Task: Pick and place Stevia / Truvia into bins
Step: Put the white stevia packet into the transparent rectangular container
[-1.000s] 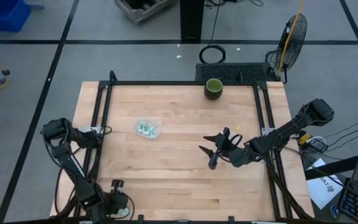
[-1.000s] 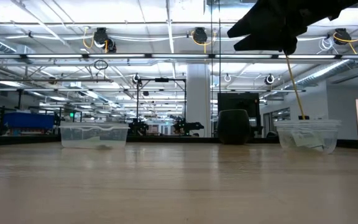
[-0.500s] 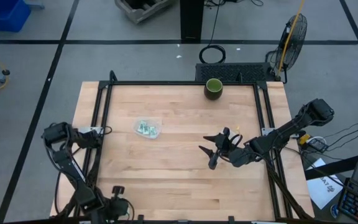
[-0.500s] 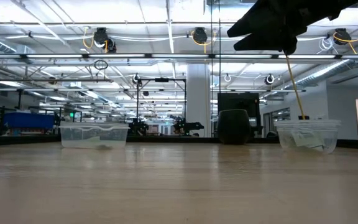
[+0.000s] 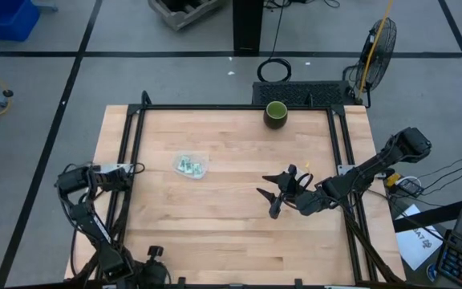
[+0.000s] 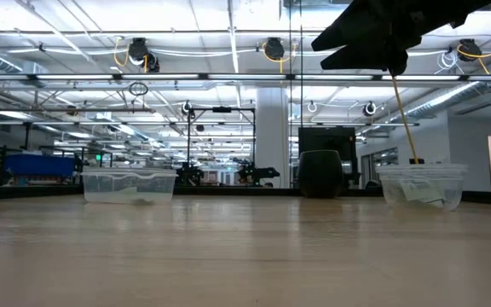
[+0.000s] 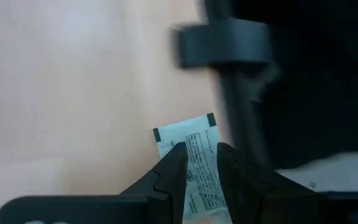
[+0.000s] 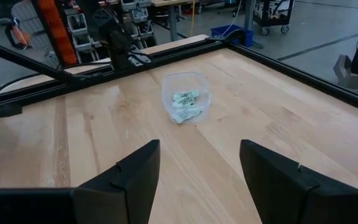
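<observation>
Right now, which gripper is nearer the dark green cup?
Right. The right gripper hangs open over the table's right half, below the dark green cup in the high view. The left gripper sits at the near-left edge, much farther off, pinching a sachet.

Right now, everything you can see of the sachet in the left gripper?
The sachet is a small flat rectangle, white and paper-like, with a dark green band along its far end and fine printed text down its face. It stands out forward between the two dark fingers of the left gripper, pinched on both sides. Pale wood and a dark frame bar lie behind it.
</observation>
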Available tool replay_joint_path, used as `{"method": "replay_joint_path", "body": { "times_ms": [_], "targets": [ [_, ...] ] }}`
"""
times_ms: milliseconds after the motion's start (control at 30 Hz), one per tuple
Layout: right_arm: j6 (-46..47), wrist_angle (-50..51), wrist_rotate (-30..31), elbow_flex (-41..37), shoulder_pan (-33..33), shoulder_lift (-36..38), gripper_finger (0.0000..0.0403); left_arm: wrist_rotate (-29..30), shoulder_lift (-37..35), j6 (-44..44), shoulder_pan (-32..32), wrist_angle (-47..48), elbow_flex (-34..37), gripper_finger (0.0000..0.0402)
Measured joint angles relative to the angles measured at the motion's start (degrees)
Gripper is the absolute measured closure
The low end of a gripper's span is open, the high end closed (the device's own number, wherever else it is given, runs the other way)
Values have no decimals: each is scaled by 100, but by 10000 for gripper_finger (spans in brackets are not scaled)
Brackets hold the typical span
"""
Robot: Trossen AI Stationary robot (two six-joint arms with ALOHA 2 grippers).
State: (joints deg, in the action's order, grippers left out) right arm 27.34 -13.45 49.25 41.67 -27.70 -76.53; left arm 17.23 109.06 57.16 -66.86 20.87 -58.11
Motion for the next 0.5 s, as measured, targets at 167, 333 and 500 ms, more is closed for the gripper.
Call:
{"method": "replay_joint_path", "body": {
  "times_ms": [167,333,500],
  "targets": [
    [4,0,-2,0,2,0,188,1022,-39,189,100,641,39,303],
    [4,0,-3,0,2,0,188,1224,-37,795,446,1424,41,302],
    [2,2,-4,0,-2,0,188,1015,-59,1383,953,2080,68,302]
  ]
}}
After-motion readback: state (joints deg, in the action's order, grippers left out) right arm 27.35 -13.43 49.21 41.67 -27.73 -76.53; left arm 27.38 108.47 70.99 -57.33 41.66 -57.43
